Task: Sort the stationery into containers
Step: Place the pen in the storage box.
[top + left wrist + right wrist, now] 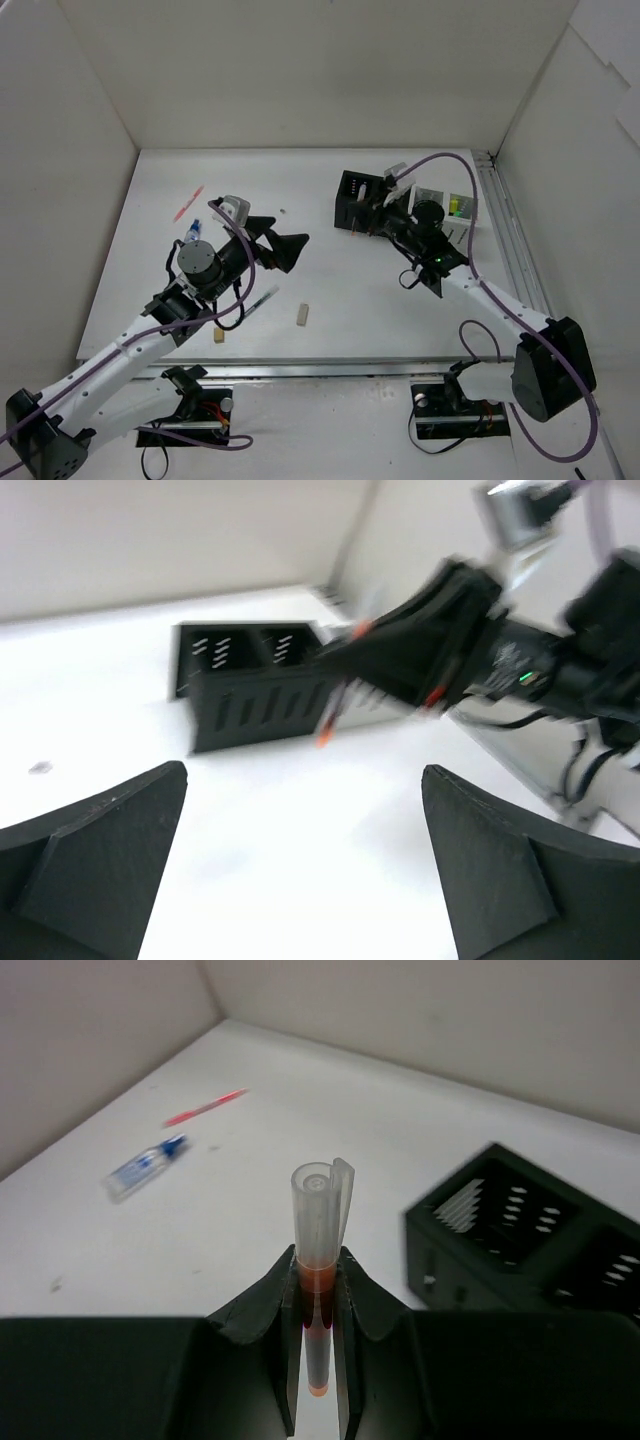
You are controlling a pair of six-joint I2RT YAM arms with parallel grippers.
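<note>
My right gripper (320, 1265) is shut on a thin orange pen with a clear cap (318, 1205), held upright. In the top view this gripper (372, 215) hovers at the black two-compartment box (358, 195), with the white slotted box (458, 212) to its right. My left gripper (278, 246) is open and empty above the table's middle. In its wrist view (305, 780) it faces the black box (250, 695) and the held pen (326, 728). A pink pen (188, 204), a blue-capped bottle (193, 231), a thin pen (255, 300) and two beige erasers (302, 315) (218, 337) lie on the table.
White walls enclose the table on three sides. A metal rail (505, 235) runs along the right edge. The white box holds a yellow-green highlighter (456, 205). The pink pen (205, 1108) and the bottle (145, 1167) also show in the right wrist view.
</note>
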